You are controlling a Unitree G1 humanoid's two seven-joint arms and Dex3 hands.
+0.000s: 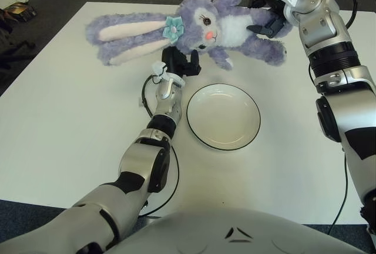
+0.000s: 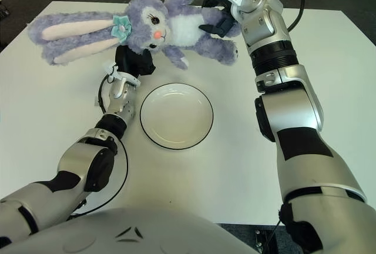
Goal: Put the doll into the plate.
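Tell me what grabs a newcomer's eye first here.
A purple plush bunny doll stretches across the far side of the white table, its body gripped by the right hand. The left hand reaches up beneath its head, beside an empty white plate.

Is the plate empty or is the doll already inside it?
Empty. The plate shows only bare white; the doll is beyond its far rim.

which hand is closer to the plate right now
Left. The left hand sits just beyond the plate's upper-left rim, under the doll's head. The right hand is farther off, up past the plate's far right side, gripping the doll's body.
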